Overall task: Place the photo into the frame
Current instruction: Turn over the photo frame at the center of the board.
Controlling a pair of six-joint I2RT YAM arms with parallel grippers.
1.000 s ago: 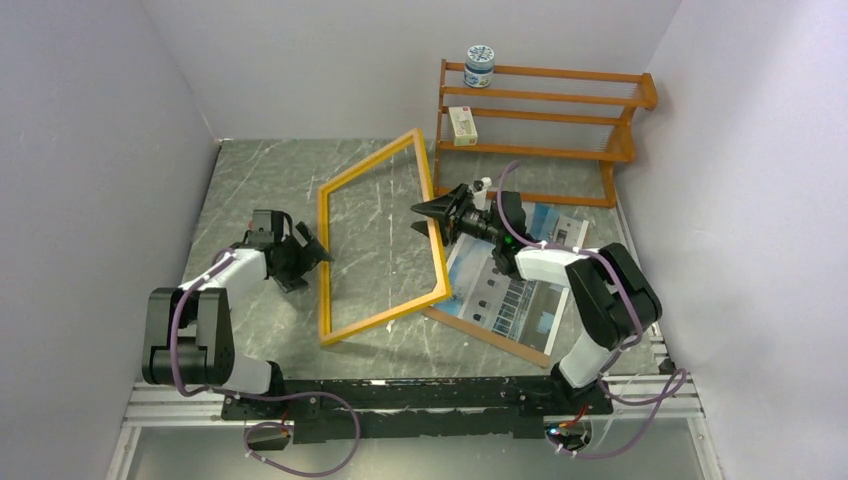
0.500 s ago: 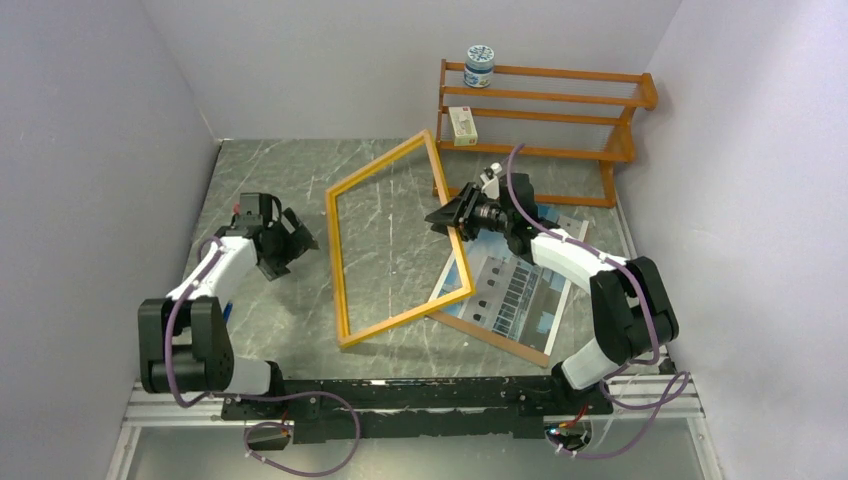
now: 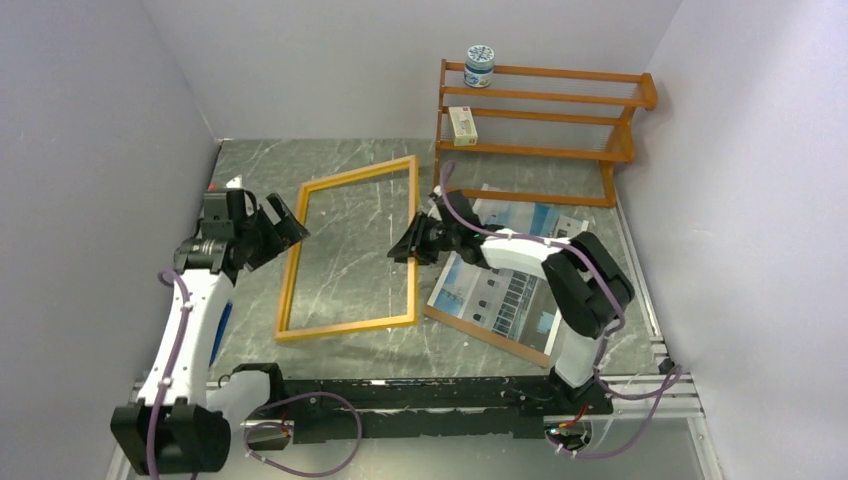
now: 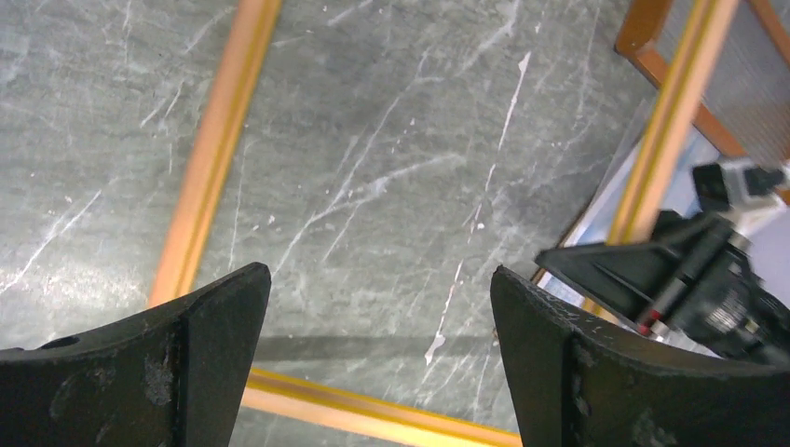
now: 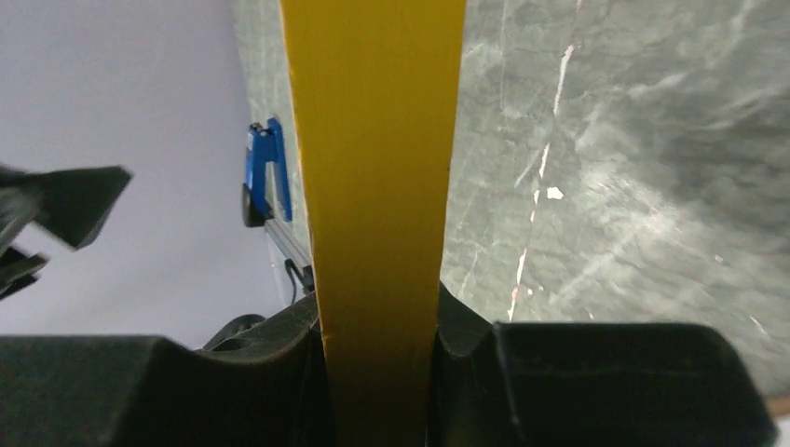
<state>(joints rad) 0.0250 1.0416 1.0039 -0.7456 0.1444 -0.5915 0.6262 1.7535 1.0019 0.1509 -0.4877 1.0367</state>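
The frame (image 3: 414, 240) is a thin yellow rectangle left of centre, and its shadow on the table shows it held slightly off the surface. My right gripper (image 3: 405, 245) is shut on its right rail. In the right wrist view that yellow rail (image 5: 377, 168) runs straight up between the jaws of the right gripper (image 5: 377, 326). The photo (image 3: 515, 270) lies picture-up on a brown backing board (image 3: 490, 335) at the right. My left gripper (image 3: 290, 222) hovers open just left of the frame's left rail (image 4: 210, 158), with nothing between the fingers of the left gripper (image 4: 382, 317).
An orange-brown shelf rack (image 3: 545, 120) stands at the back right, with a jar (image 3: 480, 65) on top and a small box (image 3: 462, 125) on a lower shelf. Walls close in on the left, back and right. The arm bases and rail run along the near edge.
The frame has swung left and dropped from steeply tilted to nearly flat. The right gripper went with it and tightened on the rail. The left arm has lifted and drawn back to the left.
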